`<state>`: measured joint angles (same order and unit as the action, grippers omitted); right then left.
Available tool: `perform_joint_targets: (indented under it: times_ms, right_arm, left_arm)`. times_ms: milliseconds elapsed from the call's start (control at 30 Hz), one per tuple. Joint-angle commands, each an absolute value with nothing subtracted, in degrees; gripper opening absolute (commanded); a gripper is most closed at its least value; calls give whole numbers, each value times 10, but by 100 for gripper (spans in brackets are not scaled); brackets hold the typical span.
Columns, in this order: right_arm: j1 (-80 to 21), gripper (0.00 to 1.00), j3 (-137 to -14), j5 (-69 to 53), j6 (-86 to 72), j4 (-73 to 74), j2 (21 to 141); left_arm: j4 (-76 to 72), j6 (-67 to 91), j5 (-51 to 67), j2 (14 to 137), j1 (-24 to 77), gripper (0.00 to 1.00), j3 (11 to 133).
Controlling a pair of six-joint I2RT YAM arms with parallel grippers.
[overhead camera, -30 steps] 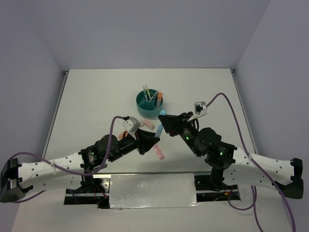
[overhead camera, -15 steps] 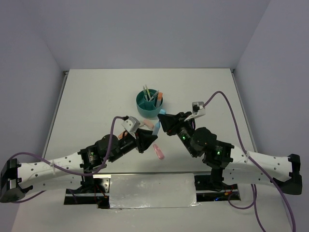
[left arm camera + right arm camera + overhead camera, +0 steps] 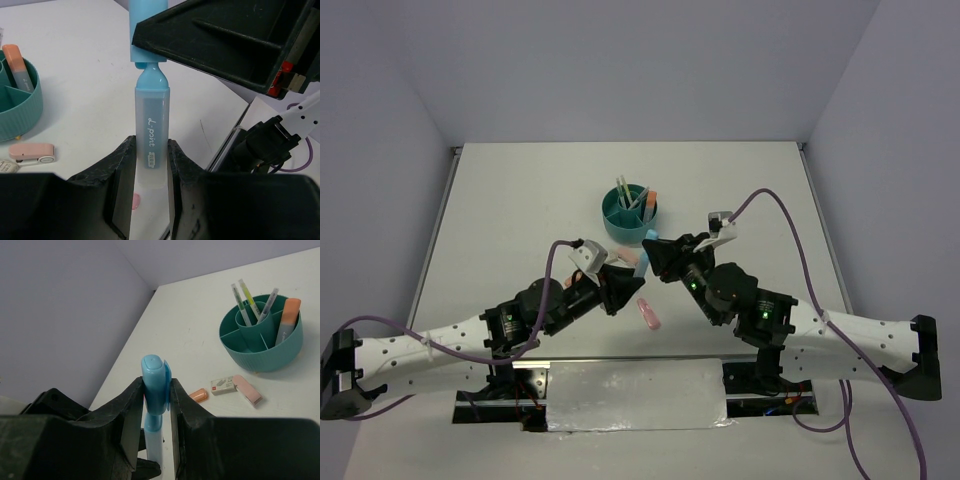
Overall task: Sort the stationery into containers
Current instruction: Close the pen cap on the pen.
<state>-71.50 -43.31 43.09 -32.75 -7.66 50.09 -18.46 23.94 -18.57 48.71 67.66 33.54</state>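
L gripper [image 3: 151, 146] pinching the blue highlighter [image 3: 151, 115] by its barrel. R gripper [image 3: 156, 390] clamped on the cap [image 3: 155, 370], w/ the neck showing btwn cap and barrel. All this is over the mid-desk [image 3: 520, 200], just nearside of the teal organizer [image 3: 620, 231]. Orange highlighter [image 3: 286, 322] sits in an outer compartment, thin pens [image 3: 243, 305] in the centre cup. Loose by the organizer: pink oblong piece [image 3: 248, 390], small white box [image 3: 222, 385], orange cap [image 3: 198, 395]. Pink highlighter [image 3: 648, 314] lies toward the near edge.

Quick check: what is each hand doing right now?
Left hand: closed on the blue highlighter barrel.
Right hand: closed on the highlighter cap.
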Motion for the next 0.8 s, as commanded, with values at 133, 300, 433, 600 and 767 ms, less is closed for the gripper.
perform_joint_targets:
  times_ms: [133, 300, 433, 600, 767]
  right_arm:
    - [-727, 0, -458, 429, -343, -84, 503]
    - [-729, 0, -475, 433, -373, -57, 528]
    - [-736, 0, -515, 463, -404, 31, 558]
    - [-759, 0, -565, 515, -443, 132, 591]
    - [-795, 0, -656, 562, -504, 273, 635]
  left_arm:
    - [-214, 230, -229, 484, 679, 0, 366]
    - [-227, 216, -239, 497, 679, 0, 388]
    - [-238, 195, -238, 504, 679, 0, 400]
    - [-234, 164, -256, 510, 679, 0, 417]
    - [-226, 127, -289, 513, 679, 0, 423]
